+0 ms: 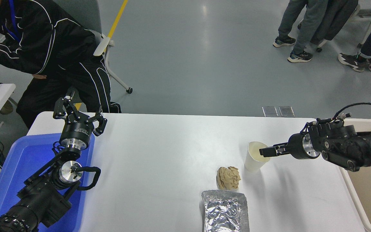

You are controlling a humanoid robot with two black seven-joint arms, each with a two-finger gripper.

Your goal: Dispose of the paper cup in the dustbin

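The white table fills the lower part of the view, and its far edge runs across the middle. The dustbin, beige with a thick rim, stands against the right edge of the table, and only part of it is in view. A blue tray lies at the left edge, near the far left corner.

The left arm is parked over this blue tray, and the left gripper points toward the far edge with its fingers spread apart and nothing between them. The right arm comes in from the right edge, above the rim of the dustbin. The right gripper reaches toward the left and is closed on the rim of the paper cup: 1 finger is inside the mouth of the cup, and the other finger I cannot see clearly.

A silver foil tray lies at the near edge, right of the middle, and its front part is cut by the picture. The paper cup is upright or a little tilted, on the right half of the table, well apart from the dustbin. A crumpled tan paper ball lies between the foil tray and the cup, just beside both.

1 person in black clothes sits beyond the far left corner.
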